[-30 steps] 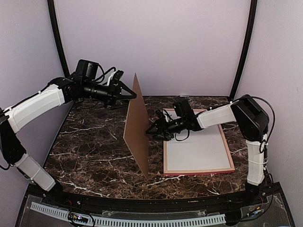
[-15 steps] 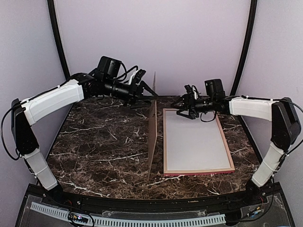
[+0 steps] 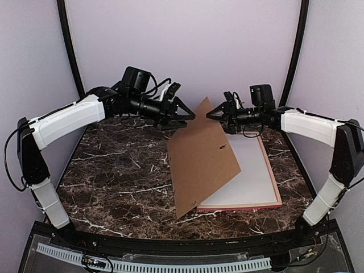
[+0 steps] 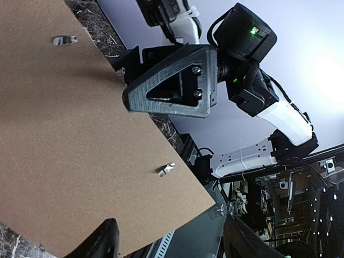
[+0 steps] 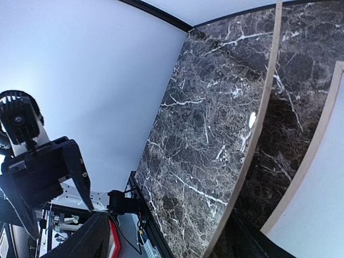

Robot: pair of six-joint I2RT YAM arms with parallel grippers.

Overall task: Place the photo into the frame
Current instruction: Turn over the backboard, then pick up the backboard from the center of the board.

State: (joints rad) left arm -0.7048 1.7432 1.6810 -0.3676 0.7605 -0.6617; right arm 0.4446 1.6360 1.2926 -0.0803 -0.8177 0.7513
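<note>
**Brown backing board tilted over the frame, between two open grippers**

A dark marble table (image 3: 114, 170) with white veins is seen from above. It is enclosed by plain lilac walls (image 3: 182, 45) and two curved black posts (image 3: 68, 45). The frame (image 3: 244, 207), pink-faced, is laid flat on the right half of the table, and a white sheet (image 3: 253, 176) fills its opening. A brown backing board (image 3: 202, 159) is tipped at a slant over the frame's left side. One lower corner is rested on the marble and the upper corner is raised towards the back. Small metal tabs (image 4: 166, 170) are fixed to its face. The left gripper (image 3: 190, 115) is held in the air just left of that raised corner, and the right gripper (image 3: 210, 114) just right of it. Both pairs of jaws are spread wide, and nothing is clamped. In the right wrist view the board's thin edge is seen passing between the parted fingers (image 5: 88, 239); whether it is touched cannot be told.
</note>
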